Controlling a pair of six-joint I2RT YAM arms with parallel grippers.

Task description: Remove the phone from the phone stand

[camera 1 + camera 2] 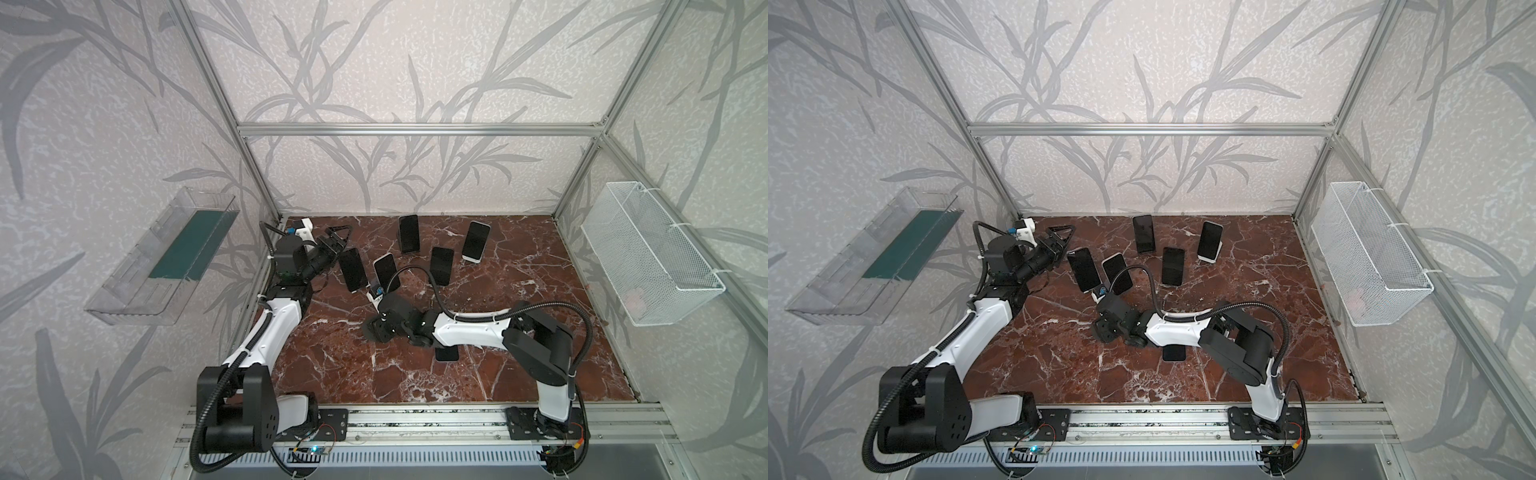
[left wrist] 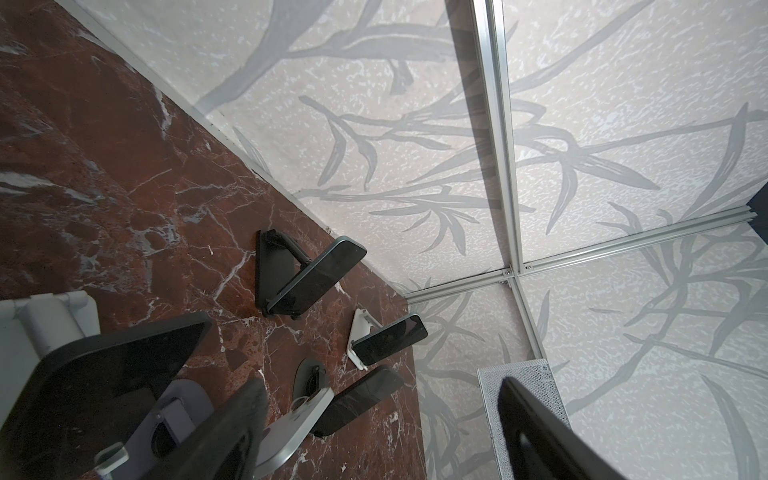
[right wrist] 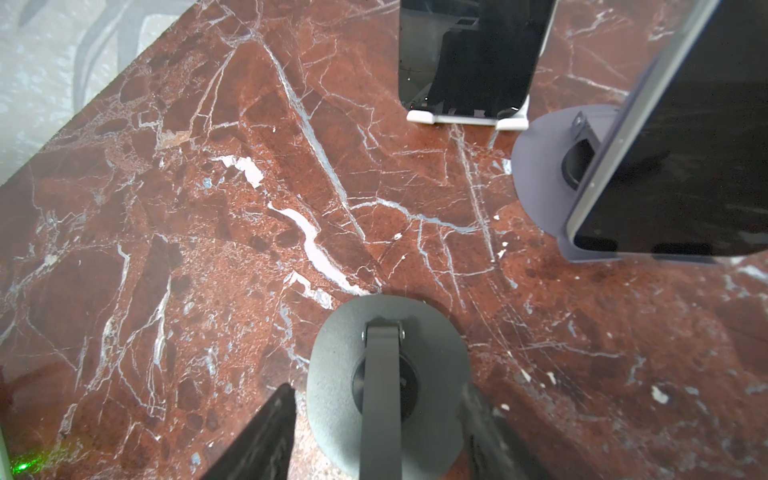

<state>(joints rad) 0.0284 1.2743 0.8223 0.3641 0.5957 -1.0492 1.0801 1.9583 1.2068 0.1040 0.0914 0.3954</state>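
Observation:
Low over the middle of the marble table, my right gripper (image 1: 374, 330) (image 3: 376, 388) straddles the round dark grey base of an empty phone stand (image 3: 332, 374). A sliver of marble shows between one finger (image 3: 257, 436) and the base, so the jaws stand open. A black phone (image 1: 446, 354) (image 1: 1174, 353) lies flat on the table, partly hidden under the right arm. My left gripper (image 1: 338, 235) (image 2: 380, 386) hovers at the back left, open and empty, just behind a phone propped on a stand (image 1: 352, 269).
Several more phones lean on stands across the back half of the table, such as the black one (image 1: 409, 240) and a white-edged one (image 1: 476, 241). A clear bin (image 1: 162, 266) hangs on the left wall. A white mesh basket (image 1: 648, 262) hangs on the right wall.

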